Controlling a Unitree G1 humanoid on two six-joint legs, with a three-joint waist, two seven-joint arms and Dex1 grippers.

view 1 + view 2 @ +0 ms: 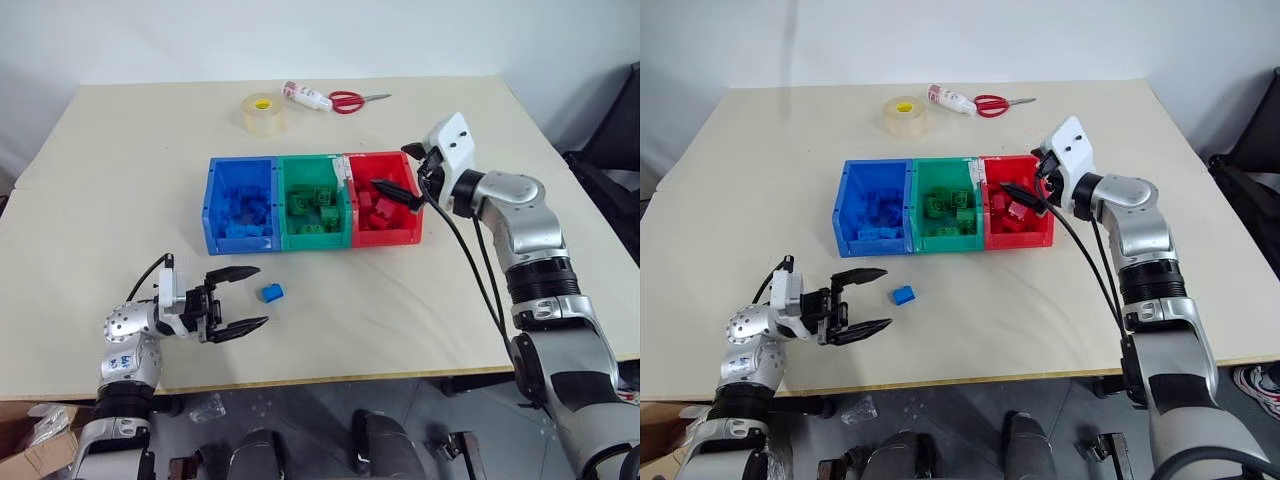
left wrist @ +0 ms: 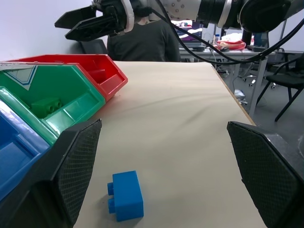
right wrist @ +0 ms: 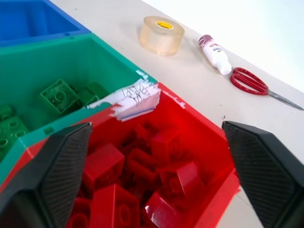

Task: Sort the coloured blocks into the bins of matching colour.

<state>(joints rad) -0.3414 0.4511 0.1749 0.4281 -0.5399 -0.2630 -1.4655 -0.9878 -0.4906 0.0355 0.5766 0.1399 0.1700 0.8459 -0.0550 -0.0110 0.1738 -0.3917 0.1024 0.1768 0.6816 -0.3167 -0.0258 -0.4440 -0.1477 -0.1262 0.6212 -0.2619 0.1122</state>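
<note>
Left gripper [image 1: 252, 297] gaping wide and empty, I've got the blue block [image 1: 271, 292] on the table just past its fingertips, long axis the way the fingers point, while my right gripper [image 1: 400, 172], open too, hangs over the red bin [image 1: 398, 236].

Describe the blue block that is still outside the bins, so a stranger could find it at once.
Find the three joined bins mid-table. On the bare table in front of the blue bin lies the blue block, just past the open left gripper's fingertips. It is the only block lying outside a bin.
</note>
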